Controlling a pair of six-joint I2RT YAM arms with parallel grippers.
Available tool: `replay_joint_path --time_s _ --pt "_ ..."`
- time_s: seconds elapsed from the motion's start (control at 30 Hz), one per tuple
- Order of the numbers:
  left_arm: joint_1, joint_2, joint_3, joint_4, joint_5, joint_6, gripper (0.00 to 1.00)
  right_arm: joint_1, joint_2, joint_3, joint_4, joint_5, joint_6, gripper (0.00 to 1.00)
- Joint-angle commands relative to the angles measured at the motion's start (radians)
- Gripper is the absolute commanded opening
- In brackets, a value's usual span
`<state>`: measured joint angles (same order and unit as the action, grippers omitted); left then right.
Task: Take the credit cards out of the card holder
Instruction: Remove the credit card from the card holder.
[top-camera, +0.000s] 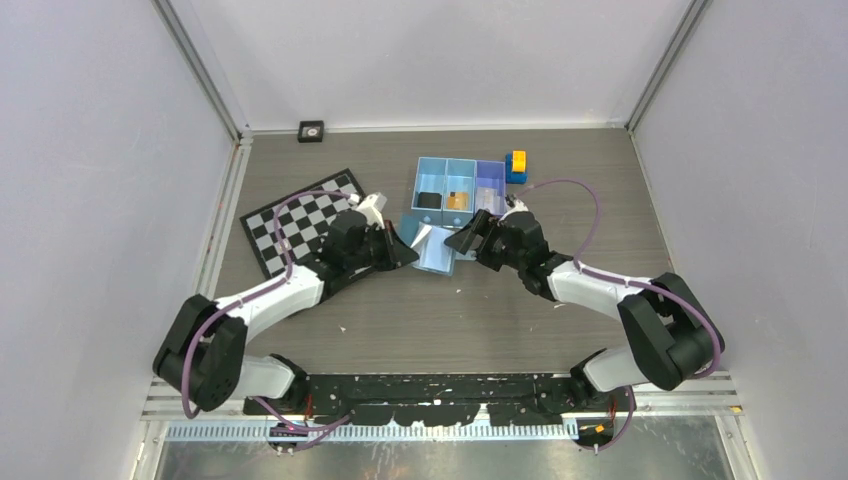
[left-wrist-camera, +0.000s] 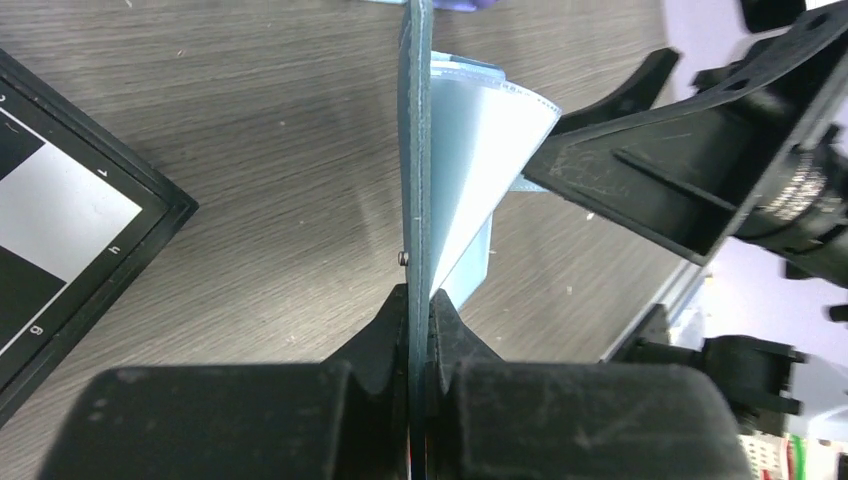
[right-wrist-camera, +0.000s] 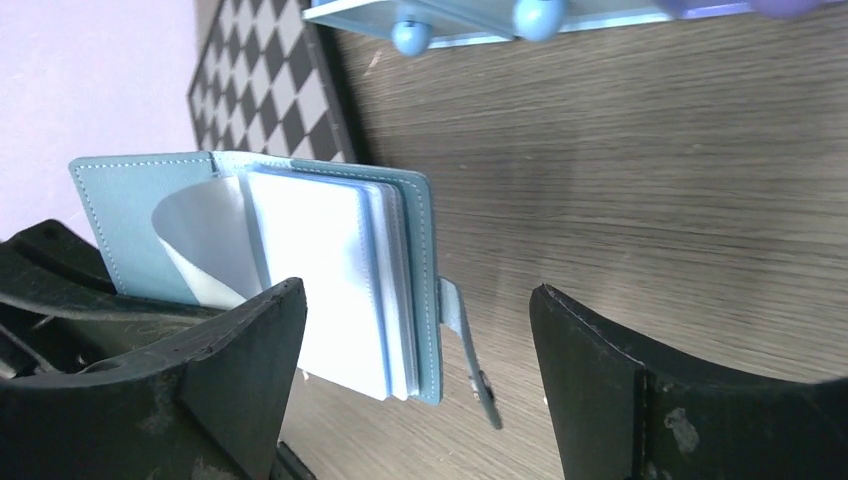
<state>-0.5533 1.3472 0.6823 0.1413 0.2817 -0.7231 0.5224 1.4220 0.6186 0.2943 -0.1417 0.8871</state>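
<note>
My left gripper (left-wrist-camera: 420, 300), pressed together, pinches 1 cover of the small blue stitched folding card holder (right-wrist-camera: 130, 215), mid-frame. My right gripper (right-wrist-camera: 415, 300), spread, faces its pale pockets (right-wrist-camera: 320, 270), whose long axis runs vertically in frame.

One card holder (top-camera: 437, 256), one tray (top-camera: 433, 163)

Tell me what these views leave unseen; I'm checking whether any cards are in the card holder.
Whether cards sit in the card holder: the right wrist view shows only overlapping pale sleeves, so none can be confirmed.
Its pockets: the left wrist view sees the cover edge-on, clamped in the left gripper.
Top view: the right gripper crowds it; the blue tray contents are too small to name.
</note>
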Motion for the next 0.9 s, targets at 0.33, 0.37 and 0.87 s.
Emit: replay_joint_path --time_s 0.33,0.37,0.87 --pt "0.091 -0.181 -0.11 0.299 0.153 -0.147 0.02 0.003 -0.045 -0.103 0.509 -0.22 0.112 0.84" --pt "0.094 -0.18 -0.114 0.312 0.162 -0.155 0.02 0.004 -0.043 -0.106 0.524 -0.227 0.117 0.82" --pt "0.101 -0.112 -0.139 0.402 0.188 -0.195 0.02 0.004 -0.063 -0.143 0.656 -0.262 0.15 0.37"
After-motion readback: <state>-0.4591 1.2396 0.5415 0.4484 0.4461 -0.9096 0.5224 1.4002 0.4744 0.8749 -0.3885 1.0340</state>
